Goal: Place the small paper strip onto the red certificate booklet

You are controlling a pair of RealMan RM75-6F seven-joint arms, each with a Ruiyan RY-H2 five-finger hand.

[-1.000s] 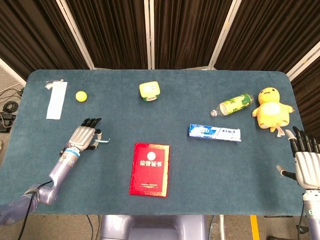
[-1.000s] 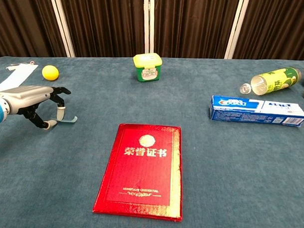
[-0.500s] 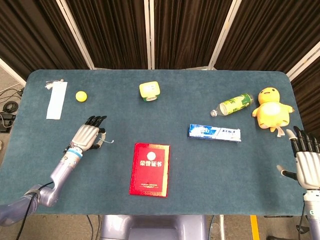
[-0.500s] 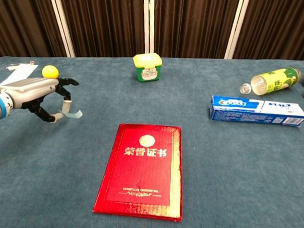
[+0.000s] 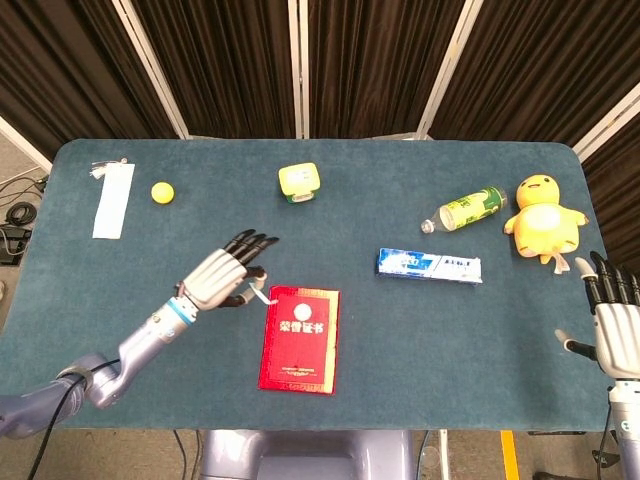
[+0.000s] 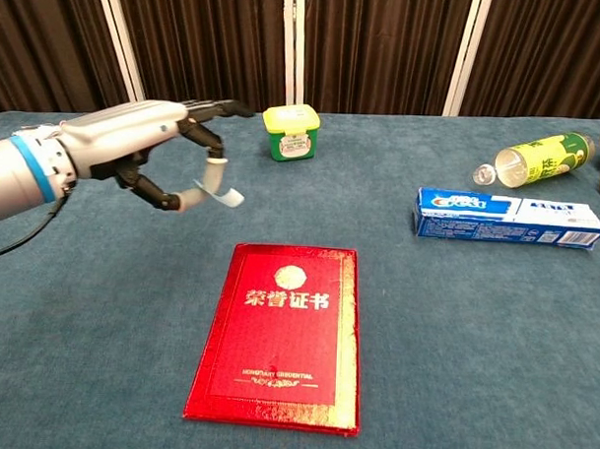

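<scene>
The red certificate booklet [image 5: 300,338] [image 6: 282,333] lies flat near the table's front edge, gold lettering up. My left hand [image 5: 228,274] [image 6: 150,143] hovers just left of the booklet's top-left corner and pinches the small pale paper strip [image 5: 256,293] [image 6: 217,186], which curls down from the fingers above the cloth. My right hand [image 5: 614,318] hovers above the table's right edge with fingers spread and nothing in it; the chest view does not show it.
On the blue tablecloth [image 5: 400,330] lie a toothpaste box [image 5: 429,265] [image 6: 510,218], a green bottle [image 5: 465,210] [image 6: 532,159], a yellow plush chick [image 5: 544,218], a yellow-green tub [image 5: 298,182] [image 6: 290,132], a yellow ball [image 5: 162,192] and a white paper sheet [image 5: 113,199].
My left hand has lifted and travelled right toward the booklet with the paper strip pinched in it. My right hand has stayed put.
</scene>
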